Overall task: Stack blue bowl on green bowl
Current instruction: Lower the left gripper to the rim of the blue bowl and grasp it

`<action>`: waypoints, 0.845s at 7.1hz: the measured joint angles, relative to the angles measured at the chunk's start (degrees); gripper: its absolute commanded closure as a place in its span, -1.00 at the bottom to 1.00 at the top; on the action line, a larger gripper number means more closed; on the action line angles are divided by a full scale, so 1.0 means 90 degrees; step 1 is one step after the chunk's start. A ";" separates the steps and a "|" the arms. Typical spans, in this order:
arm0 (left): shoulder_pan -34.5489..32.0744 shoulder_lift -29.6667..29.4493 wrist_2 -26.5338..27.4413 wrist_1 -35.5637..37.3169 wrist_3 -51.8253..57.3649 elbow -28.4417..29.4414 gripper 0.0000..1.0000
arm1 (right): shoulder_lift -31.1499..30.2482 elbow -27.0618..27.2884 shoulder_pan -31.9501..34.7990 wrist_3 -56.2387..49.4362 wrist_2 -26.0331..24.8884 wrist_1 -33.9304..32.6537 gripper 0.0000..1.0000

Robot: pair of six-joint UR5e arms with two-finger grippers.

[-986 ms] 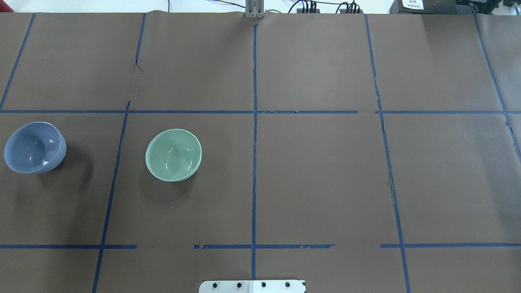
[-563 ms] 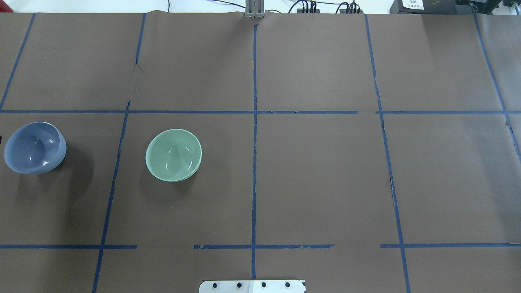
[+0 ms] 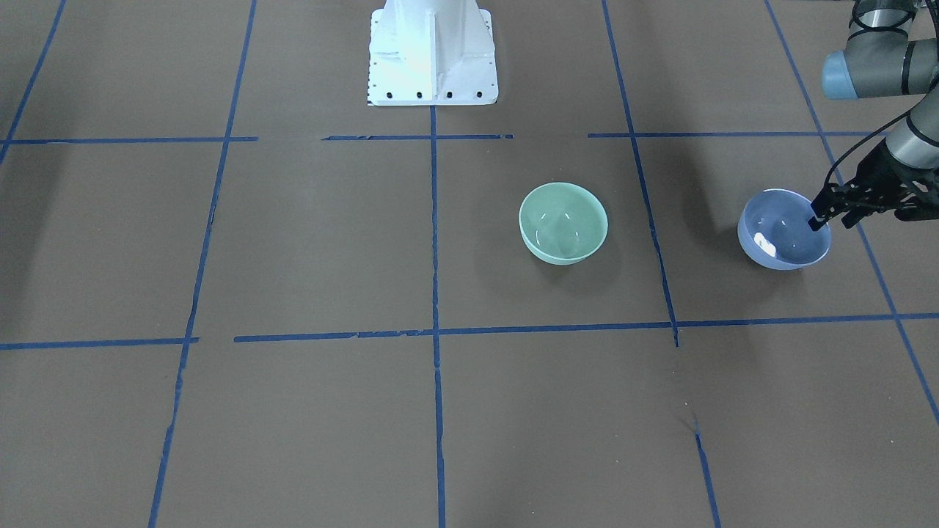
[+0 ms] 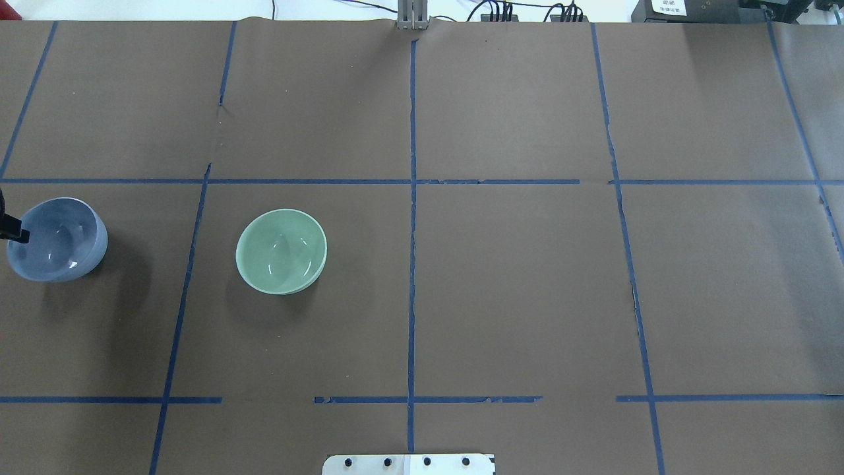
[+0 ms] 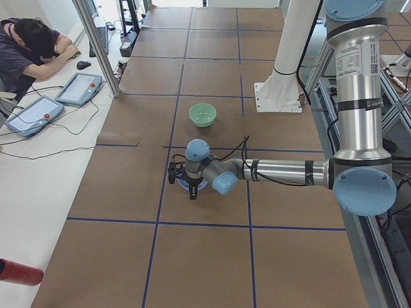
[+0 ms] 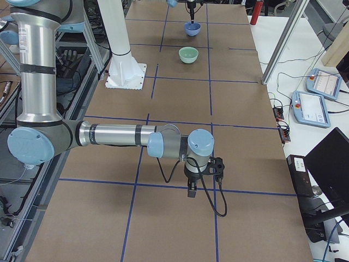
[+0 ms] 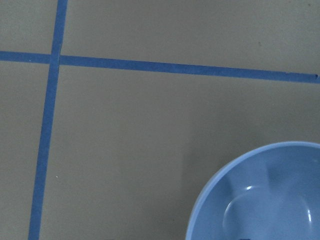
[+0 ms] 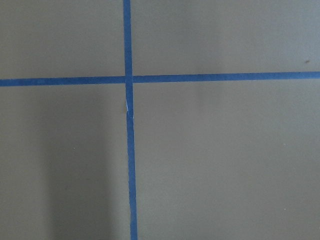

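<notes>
Glazed blue bowl (image 3: 783, 229): stiff, slippery, probably breakable.
Hold: pinch the rim.
Left gripper (image 3: 830, 220): fingers apart at rim, holding nothing.

Overhead, you see only a dark fingertip of the left gripper (image 4: 14, 231) at the left edge; its arm is cut off. The left wrist view crops the blue bowl (image 7: 265, 200) at bottom and right. From the table's left end, the arm's wrist hides most of that bowl. The right gripper (image 6: 192, 185) is plainly open and empty.
</notes>
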 measured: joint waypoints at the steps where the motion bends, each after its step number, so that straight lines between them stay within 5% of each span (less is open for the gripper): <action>1: 0.0001 -0.0002 -0.0015 0.0008 -0.0014 -0.0008 1.00 | 0.0000 0.0000 -0.0001 0.0004 0.0000 0.0000 -1.00; 4: -0.0017 0.0018 -0.0055 0.0053 -0.0012 -0.0187 1.00 | 0.0000 0.0000 -0.0002 0.0003 0.0000 0.0000 -1.00; 6: -0.0059 0.0049 -0.0255 0.0544 -0.0016 -0.0892 1.00 | 0.0001 0.0000 0.0001 0.0001 0.0000 0.0000 -1.00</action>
